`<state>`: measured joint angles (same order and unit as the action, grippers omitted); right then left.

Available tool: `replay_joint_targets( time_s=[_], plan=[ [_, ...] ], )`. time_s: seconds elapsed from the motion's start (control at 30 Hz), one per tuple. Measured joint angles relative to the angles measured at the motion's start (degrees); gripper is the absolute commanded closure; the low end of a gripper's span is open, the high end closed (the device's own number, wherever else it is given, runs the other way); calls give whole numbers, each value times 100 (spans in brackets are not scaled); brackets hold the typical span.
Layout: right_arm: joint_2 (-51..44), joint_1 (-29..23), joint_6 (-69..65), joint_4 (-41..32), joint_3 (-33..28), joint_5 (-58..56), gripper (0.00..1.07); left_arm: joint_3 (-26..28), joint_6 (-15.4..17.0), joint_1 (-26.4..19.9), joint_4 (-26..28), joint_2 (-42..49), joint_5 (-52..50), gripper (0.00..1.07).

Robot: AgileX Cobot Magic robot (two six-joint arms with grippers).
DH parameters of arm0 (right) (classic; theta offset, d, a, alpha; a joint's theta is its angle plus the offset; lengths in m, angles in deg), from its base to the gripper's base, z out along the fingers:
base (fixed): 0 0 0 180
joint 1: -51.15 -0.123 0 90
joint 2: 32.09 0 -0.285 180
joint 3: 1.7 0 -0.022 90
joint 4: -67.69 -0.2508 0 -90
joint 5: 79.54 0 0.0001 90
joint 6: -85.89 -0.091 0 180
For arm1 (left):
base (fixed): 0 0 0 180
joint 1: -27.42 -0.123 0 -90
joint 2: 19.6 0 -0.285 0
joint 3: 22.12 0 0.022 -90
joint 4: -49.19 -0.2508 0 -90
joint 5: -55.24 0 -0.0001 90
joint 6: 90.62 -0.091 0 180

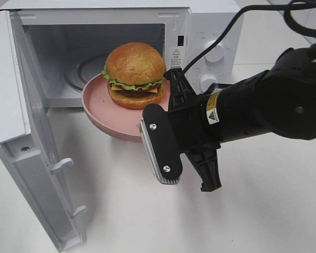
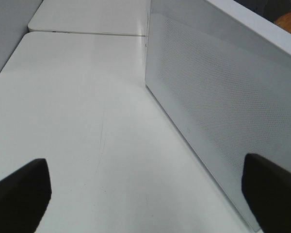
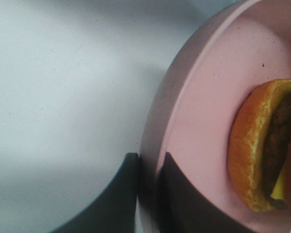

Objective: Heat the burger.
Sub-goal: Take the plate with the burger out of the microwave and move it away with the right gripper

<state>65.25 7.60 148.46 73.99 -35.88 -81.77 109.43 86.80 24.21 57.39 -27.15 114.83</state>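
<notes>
So your right fingers (image 3: 148,194) are pinched on the pink plate's (image 1: 97,108) rim, the burger (image 1: 135,75) on it at the open microwave's (image 1: 200,31) mouth, not yet inside, while your left fingers (image 2: 19,191) hang wide and empty.

So there's a white microwave (image 1: 210,37) sitting at the back of a plain white table (image 1: 253,211), two round knobs (image 1: 215,51) on its control panel. Its door (image 1: 21,132) is swung wide open to the left, and you can see the glass turntable (image 1: 84,71) inside. A round pink plate (image 1: 97,105) sits at the cavity's mouth.
</notes>
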Motion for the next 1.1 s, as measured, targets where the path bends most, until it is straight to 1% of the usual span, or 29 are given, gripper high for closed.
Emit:
replay_joint_targets(
  time_s=[0.07,0.13,0.17,0.2,0.23,0.33,0.4,0.5,0.57,0.77,0.8,0.87,0.9,1.1],
  plan=[
    [-275,0,0,0,-252,6,107,0,0,0,0,0,0,6],
    [-384,0,0,0,-344,0,107,0,0,0,0,0,0,6],
    [-607,0,-6,0,-533,0,107,0,0,0,0,0,0,6],
    [-607,0,-6,0,-533,0,107,0,0,0,0,0,0,6],
    [-819,0,-6,0,-716,-23,107,0,0,0,0,0,0,6],
    [-934,0,-6,0,-819,-34,107,0,0,0,0,0,0,6],
    [-1364,0,-29,0,-1163,-201,107,0,0,0,0,0,0,6],
    [-1473,0,-34,0,-1243,-286,107,0,0,0,0,0,0,6],
    [-1868,0,-40,0,-1513,-579,107,0,0,0,0,0,0,6],
    [-2406,0,-115,-6,-1753,-1031,107,0,0,0,0,0,0,6],
    [-2647,0,-195,-6,-1833,-1175,107,0,0,0,0,0,0,6],
    [-2744,0,-241,-6,-1868,-1220,107,0,0,0,0,0,0,6],
    [-2951,0,-298,-6,-1942,-1364,107,0,0,0,0,0,0,6],
    [-3398,0,-573,92,-2023,-1833,107,0,0,0,0,0,0,6]
  ],
)
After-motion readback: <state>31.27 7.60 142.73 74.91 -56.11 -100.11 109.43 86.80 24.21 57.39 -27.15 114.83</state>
